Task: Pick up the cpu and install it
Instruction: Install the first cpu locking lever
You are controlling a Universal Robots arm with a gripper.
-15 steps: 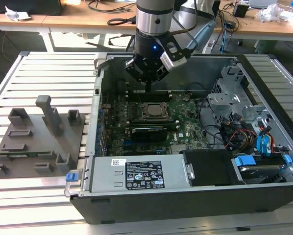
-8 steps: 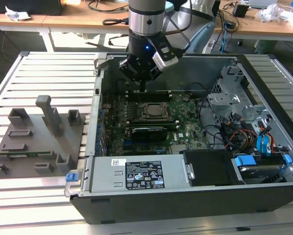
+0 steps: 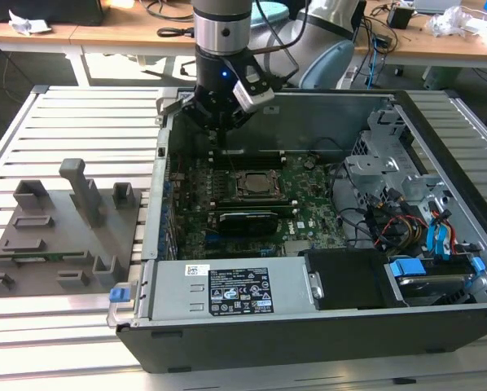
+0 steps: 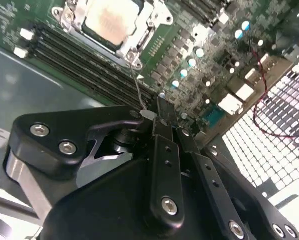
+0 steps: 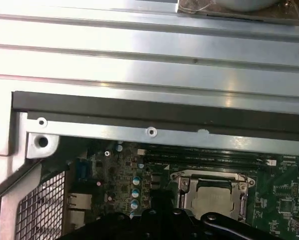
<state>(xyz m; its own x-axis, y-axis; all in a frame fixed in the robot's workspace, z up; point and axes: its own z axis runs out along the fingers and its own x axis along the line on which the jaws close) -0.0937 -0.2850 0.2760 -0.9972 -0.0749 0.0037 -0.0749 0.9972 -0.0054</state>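
The cpu [image 4: 111, 21] already sits in its socket [image 3: 251, 185] at mid-frame, so installation looks done, and the tool [image 4: 157, 112], clenched on nothing, hangs above the case's [image 3: 325, 326] upper-left corner.

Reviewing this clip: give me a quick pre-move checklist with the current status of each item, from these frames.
1. CPU located: ok. It lies in the socket on the motherboard, seen in both wrist views.
2. CPU held by the gripper: not ok. The chip lies apart from the fingertips.
3. Gripper position: ok. It hangs over the case's rear edge, above the board and off to the side of the socket.
4. Fingers open: not ok. They look closed together, with nothing between them.
5. Socket lever latched: cannot tell.
6. Fixture blocks hold a chip: cannot tell.
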